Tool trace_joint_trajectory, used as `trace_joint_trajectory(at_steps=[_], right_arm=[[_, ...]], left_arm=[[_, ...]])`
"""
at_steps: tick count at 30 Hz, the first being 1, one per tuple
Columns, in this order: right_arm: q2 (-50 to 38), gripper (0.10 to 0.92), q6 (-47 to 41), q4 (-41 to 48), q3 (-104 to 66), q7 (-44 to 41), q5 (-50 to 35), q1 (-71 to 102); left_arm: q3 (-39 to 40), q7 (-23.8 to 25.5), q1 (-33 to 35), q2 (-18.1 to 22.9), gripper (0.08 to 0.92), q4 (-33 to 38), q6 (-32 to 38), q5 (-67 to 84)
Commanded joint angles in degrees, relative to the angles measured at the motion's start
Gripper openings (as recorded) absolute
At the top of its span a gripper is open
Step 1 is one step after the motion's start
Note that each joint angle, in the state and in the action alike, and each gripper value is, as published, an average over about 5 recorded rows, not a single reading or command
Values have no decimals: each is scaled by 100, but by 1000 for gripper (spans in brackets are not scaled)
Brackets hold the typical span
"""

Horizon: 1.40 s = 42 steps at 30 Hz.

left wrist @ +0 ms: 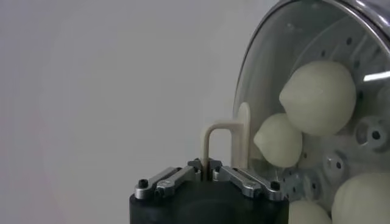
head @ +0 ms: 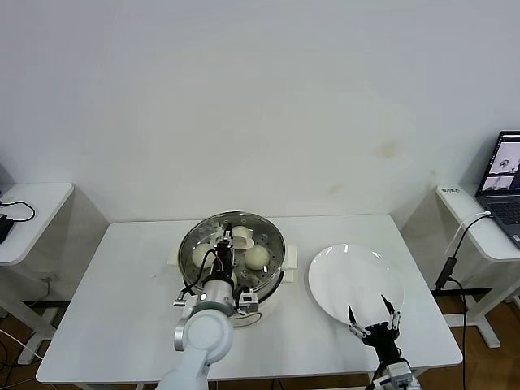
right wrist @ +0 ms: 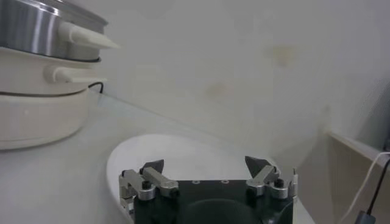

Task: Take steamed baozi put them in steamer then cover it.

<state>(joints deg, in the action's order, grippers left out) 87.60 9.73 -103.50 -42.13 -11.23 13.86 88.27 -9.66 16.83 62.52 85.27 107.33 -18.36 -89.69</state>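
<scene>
Your left tool sits over the steamer, clenched on the cream-white handle of the cover. In the left wrist view the handle's loop rises straight out from between the closed jaws, and the glass lid stands just beyond it. Through the glass you can see the steamed baozi lying on the perforated tray directly past the tool; four rounded shapes show in that view, two of them cut off at the edge. From the head view, the cover lies within the steamer's rim, though you cannot tell whether it is fully seated.

Your right tool is released, jaws spread wide and holding nothing. It hangs at the near edge of the white plate, which lies on the tabletop just ahead of it, with the steamer off to its left side.
</scene>
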Motion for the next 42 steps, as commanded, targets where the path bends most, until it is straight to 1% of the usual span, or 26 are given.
trace_joint_trajectory(at_steps=[1,4,5,11,17,22,25,27,30,32,34,36,38,40,42], right_arm=[[-9,823,6,-2,5,-5,2,6],[-13,823,3,-5,12,-8,3,2],[-13,823,2,-5,16,-9,4,0],[-13,823,1,-6,37,-10,15,3],[-22,823,-3,-20,38,-12,18,16],[-36,823,-6,-15,44,-12,13,27],[-48,822,-7,-16,51,-12,7,39],[-74,823,-7,-16,53,-12,-7,52],[-147,823,-4,-15,45,-14,-82,82],[-223,823,0,-15,34,-20,-189,113],[-301,823,-2,-15,31,-31,-328,142],[-328,823,-12,-23,50,-42,-428,150],[-320,823,-29,-39,82,-52,-501,156],[-311,823,-43,-71,110,-62,-554,182],[-313,823,-55,-119,126,-73,-608,233]], left_arm=[[8,-62,-5,50,139,-42,80,-3],[4,-87,-1,60,159,-28,103,-5],[1,-92,3,59,177,-18,107,-6],[-15,-104,118,22,342,194,122,33],[-48,-108,501,-187,515,718,157,193],[-133,-196,977,-472,662,1299,244,437],[-232,-309,1387,-685,748,1749,336,781],[-330,-424,1741,-805,792,2090,428,1059],[-586,-734,2358,-906,818,2576,663,1548],[-843,-1075,2782,-939,821,2836,861,2160],[-1157,-1495,3140,-990,822,3005,1036,3261],[-1582,-1876,3438,-1080,823,3026,1275,5004],[-2068,-2199,3728,-1136,823,2934,1667,7233],[-2469,-2394,4019,-1121,823,2833,2040,9107],[-2730,-2575,4287,-1086,823,2772,2222,10083]])
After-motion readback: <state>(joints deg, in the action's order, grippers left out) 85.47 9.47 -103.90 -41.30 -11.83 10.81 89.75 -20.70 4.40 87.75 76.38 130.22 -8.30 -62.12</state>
